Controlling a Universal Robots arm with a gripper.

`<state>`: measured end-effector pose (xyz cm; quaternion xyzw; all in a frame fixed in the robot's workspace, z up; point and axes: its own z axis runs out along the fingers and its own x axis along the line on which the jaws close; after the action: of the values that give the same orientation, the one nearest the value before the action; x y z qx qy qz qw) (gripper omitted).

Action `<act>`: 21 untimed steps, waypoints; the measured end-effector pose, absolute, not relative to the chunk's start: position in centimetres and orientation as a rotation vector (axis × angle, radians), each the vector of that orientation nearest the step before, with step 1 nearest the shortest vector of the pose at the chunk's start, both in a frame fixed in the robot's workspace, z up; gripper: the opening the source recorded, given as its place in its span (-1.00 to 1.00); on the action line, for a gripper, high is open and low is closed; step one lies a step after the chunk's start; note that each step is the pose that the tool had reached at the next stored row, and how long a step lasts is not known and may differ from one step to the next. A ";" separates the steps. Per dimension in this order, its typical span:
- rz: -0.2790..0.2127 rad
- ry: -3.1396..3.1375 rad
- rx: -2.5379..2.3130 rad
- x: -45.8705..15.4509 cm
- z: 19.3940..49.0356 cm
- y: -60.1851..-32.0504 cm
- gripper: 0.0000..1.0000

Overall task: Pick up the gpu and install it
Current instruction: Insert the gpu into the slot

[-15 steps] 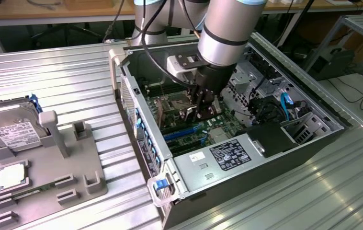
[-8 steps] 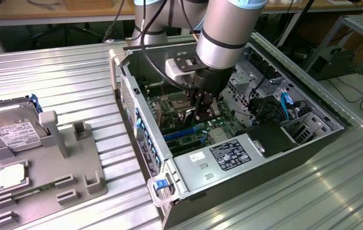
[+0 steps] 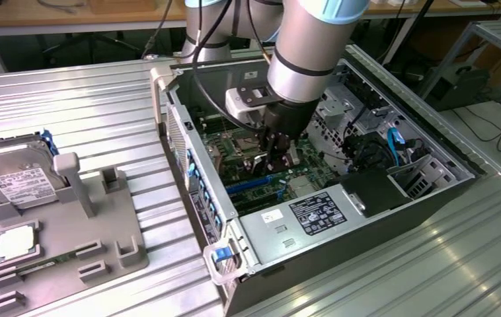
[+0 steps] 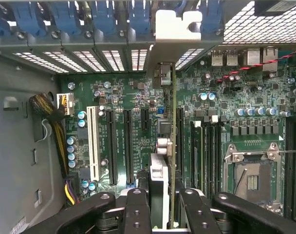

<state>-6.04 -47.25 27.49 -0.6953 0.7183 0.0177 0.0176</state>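
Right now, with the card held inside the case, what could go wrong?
1. The gripper holds the gpu edge-on beside a black slot; if it is misaligned, its edge may press on the motherboard.
2. Its silver bracket sits close to the blue latches and could catch there.

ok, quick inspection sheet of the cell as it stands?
Surface: ribbed metal table, carrying an open PC case and a grey fixture.
Job's things: gpu edge-on over the motherboard slots inside the case; cannot tell if seated.
Clutter: hard drive and CPU chip in the fixture.
Grippers: claw shut on the gpu.
Cables: blue cable and yellow-black bundle inside the case; loose leads on the floor.
Surroundings: wooden bench behind.
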 end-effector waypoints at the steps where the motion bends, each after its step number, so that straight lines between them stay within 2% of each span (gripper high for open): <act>1: 0.055 2.232 -2.160 -6.1 27.4 -47.2 -0.43; 15: 0.056 2.232 -2.160 -6.5 26.6 -47.0 -0.43; 21: 0.070 2.239 -2.166 -6.5 26.5 -47.0 -0.43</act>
<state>-6.47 -47.03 26.54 -0.6951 0.7185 0.0225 0.0125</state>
